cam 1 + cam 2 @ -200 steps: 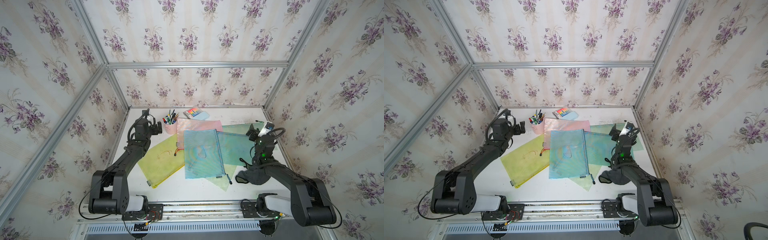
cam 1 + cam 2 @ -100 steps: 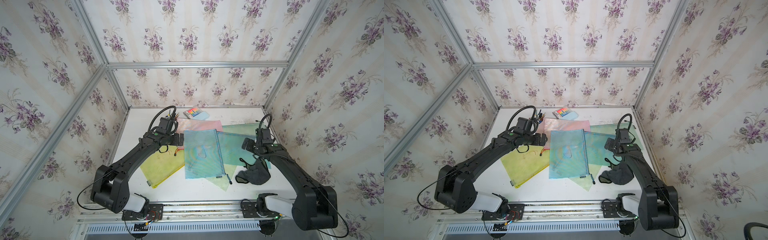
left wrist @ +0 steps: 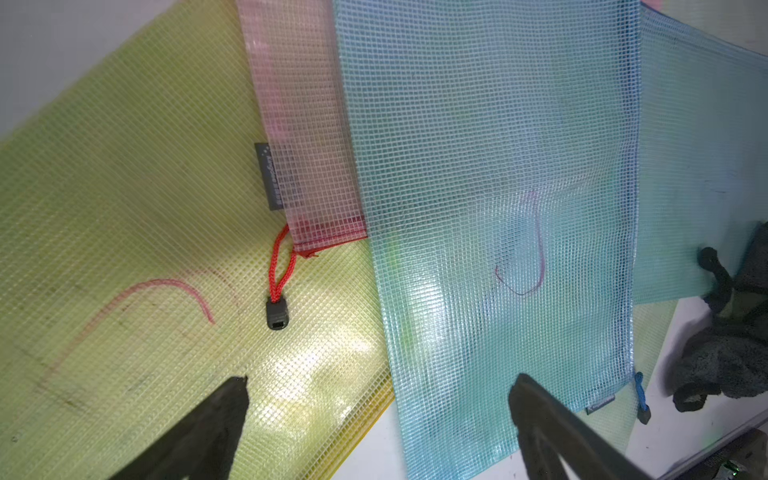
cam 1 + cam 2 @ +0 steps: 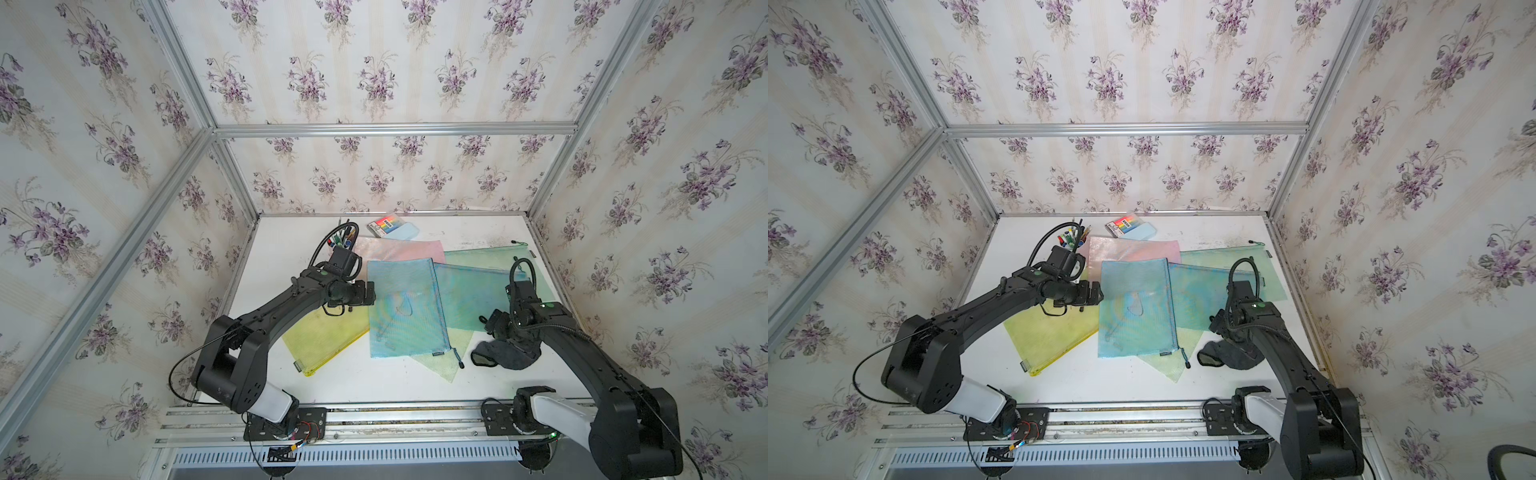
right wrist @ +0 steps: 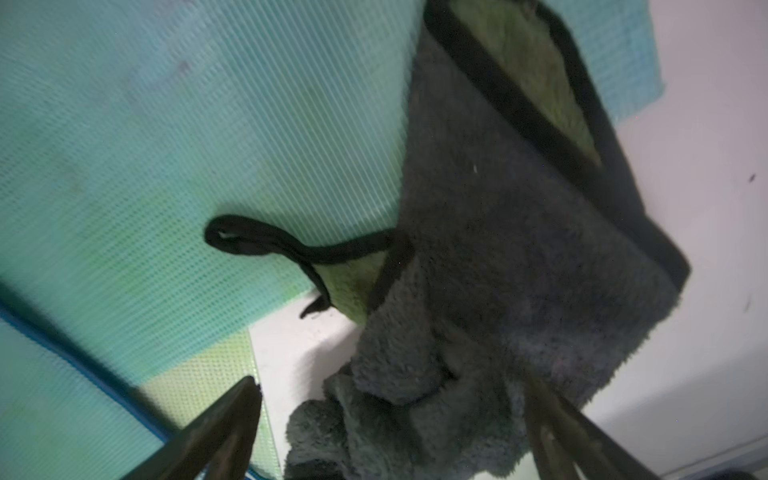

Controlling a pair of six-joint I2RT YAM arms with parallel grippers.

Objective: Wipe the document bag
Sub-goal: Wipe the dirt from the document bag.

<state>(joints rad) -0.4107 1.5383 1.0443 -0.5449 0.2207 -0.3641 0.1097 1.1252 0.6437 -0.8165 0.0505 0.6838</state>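
Left claw [image 3: 380, 378] and right claw [image 5: 390, 379] are opened wide, empty; a dark grey fluffy cloth [image 4: 505, 359] is laid near the blue mesh document bag [image 4: 405, 307].

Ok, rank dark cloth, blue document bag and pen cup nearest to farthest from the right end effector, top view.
1. dark cloth, directly under the right end effector
2. blue document bag, mid-table
3. pen cup, back, left side

Six mesh bags [image 4: 407, 316], one of everything else.
Bags, one of each colour: yellow [image 4: 328, 336], pink [image 4: 399, 251], blue, teal [image 4: 469, 295], green [image 4: 490, 253], pale green [image 4: 444, 365]. One cloth [image 4: 507, 359]; well beyond it, one pen cup [image 4: 343, 239] and one flat box [image 4: 388, 228].
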